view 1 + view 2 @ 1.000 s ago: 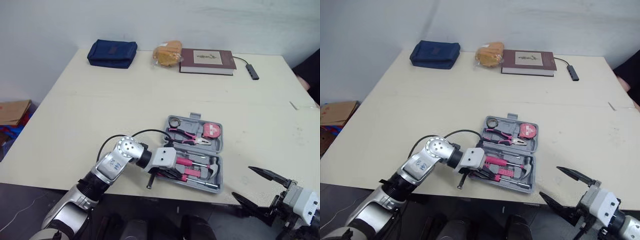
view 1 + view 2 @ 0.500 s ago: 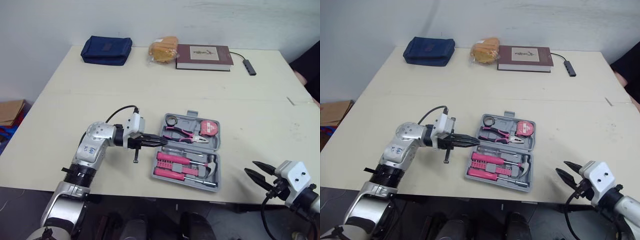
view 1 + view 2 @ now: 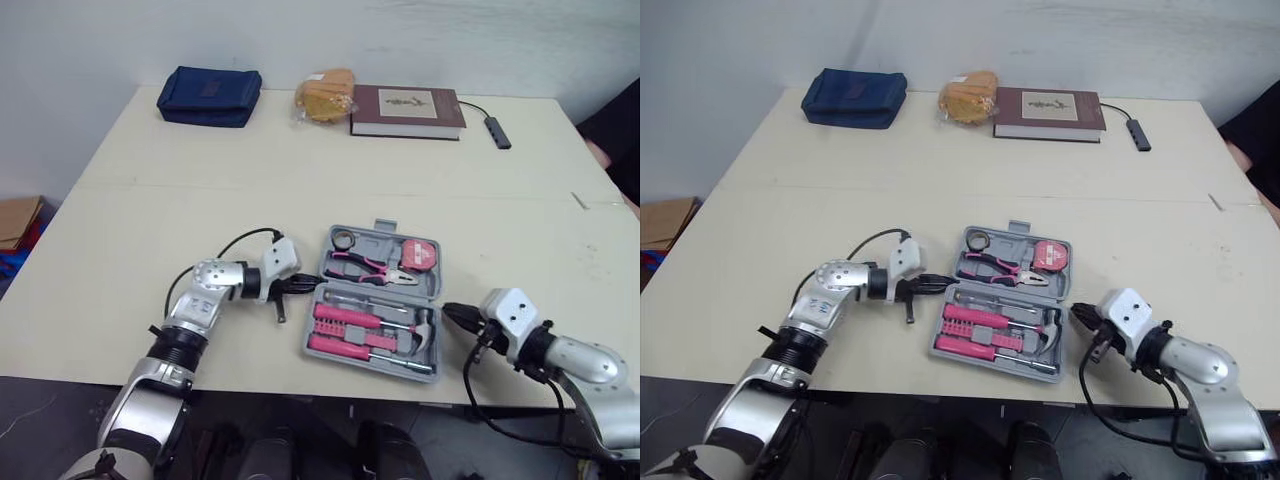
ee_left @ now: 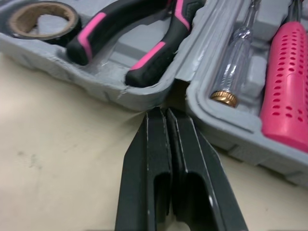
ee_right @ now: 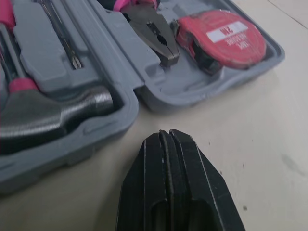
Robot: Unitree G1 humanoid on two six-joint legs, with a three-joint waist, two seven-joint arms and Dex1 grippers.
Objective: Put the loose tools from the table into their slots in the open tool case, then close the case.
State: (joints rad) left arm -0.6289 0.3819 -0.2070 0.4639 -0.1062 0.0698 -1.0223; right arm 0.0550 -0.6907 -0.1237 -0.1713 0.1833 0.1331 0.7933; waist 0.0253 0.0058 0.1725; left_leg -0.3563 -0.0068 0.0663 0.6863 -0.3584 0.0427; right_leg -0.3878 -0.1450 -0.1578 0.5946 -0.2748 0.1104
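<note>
— So, what lies between the two arms?
— On the tabletop (image 3: 300, 190), the tool case (image 3: 385, 232) lies flat and open, with one set of jaws at each end of its hinge line.
— How close are they?
— The left jaws point straight at the hinge notch, tips right up against the grey rim; I cannot tell if they touch. The right jaws point at the opposite end, near but apart.
— Holding anything?
— No. Both pairs are pressed together and empty.
— And in the slots?
— Just ahead of the right jaws sits the hammer (image 5: 48, 113), with the tape measure (image 5: 219, 36) beyond. Ahead of the left jaws lie the pliers (image 4: 144, 43), a clear-handled screwdriver (image 4: 236, 62) and the roll of tape (image 4: 41, 17).
</note>
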